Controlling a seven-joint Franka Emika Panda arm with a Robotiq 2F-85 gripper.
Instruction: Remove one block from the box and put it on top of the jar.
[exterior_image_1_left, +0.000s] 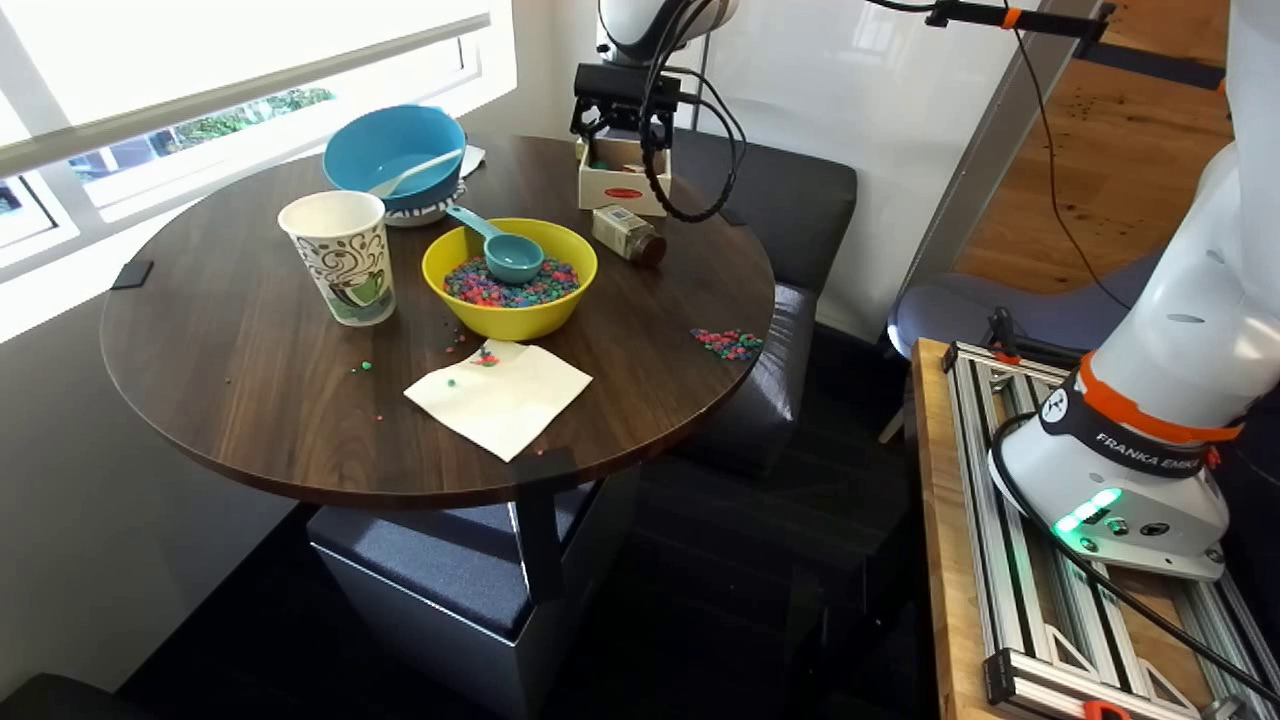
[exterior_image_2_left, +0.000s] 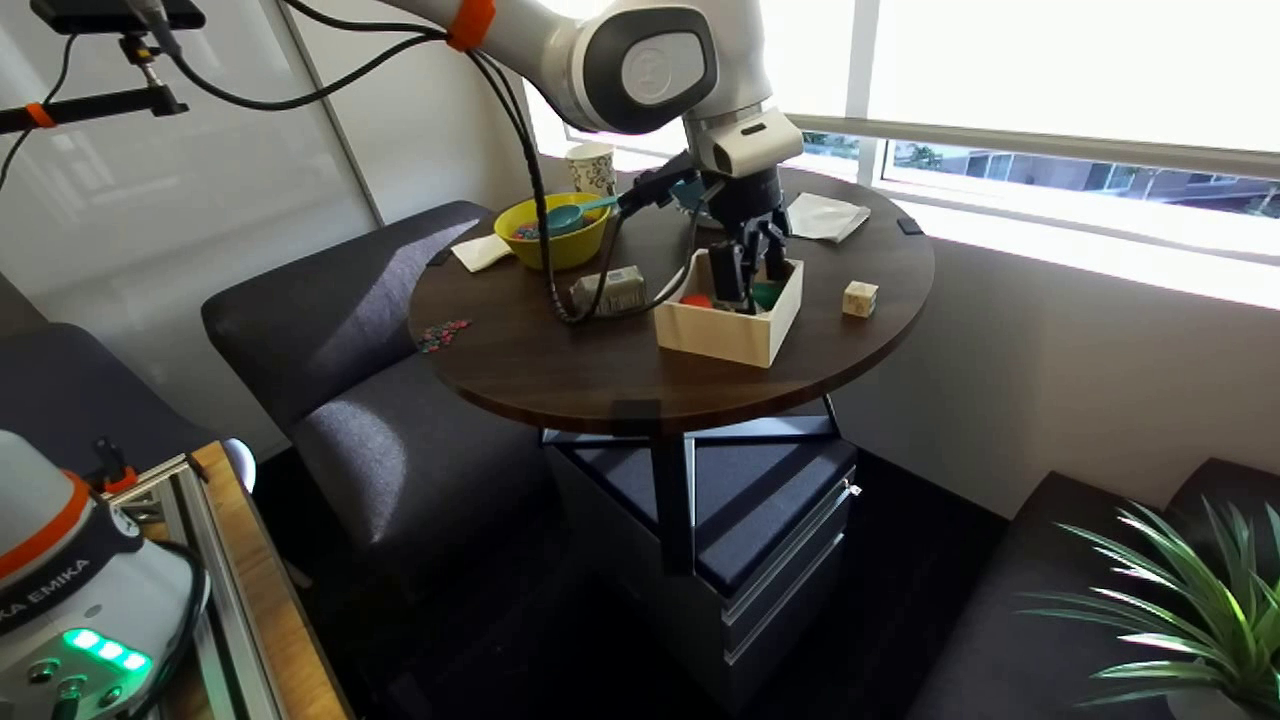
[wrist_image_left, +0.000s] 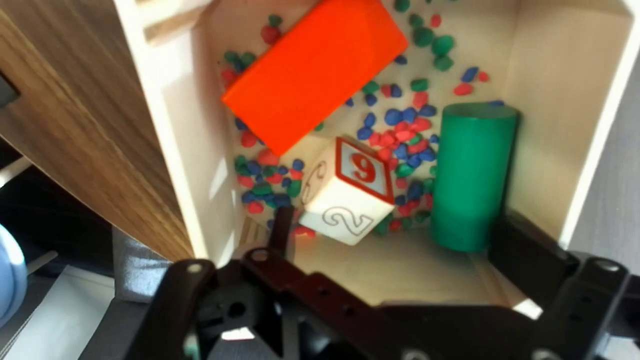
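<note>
The small tan wooden box (exterior_image_1_left: 603, 190) stands on the round table and shows in both exterior views (exterior_image_2_left: 712, 334). In the wrist view it holds a red-orange block (wrist_image_left: 315, 75), a tilted number block (wrist_image_left: 350, 195), a green cylinder (wrist_image_left: 472, 175) and coloured pebbles. The jar (exterior_image_1_left: 622, 232) lies on its side beside the box, dark lid at one end; it also shows in an exterior view (exterior_image_2_left: 615, 290). My gripper (wrist_image_left: 402, 240) is open, its fingers reaching down into the box. The number block and green cylinder lie between the fingers in the wrist view; contact cannot be told.
A loose wooden cube (exterior_image_2_left: 858, 300) sits near the table edge. A yellow bowl (exterior_image_1_left: 510, 318) with pebbles and a scoop, a blue bowl (exterior_image_1_left: 390, 150), a paper cup (exterior_image_1_left: 345, 260) and a napkin (exterior_image_1_left: 500, 400) share the table. The arm's cable (exterior_image_1_left: 690, 215) hangs near box and jar.
</note>
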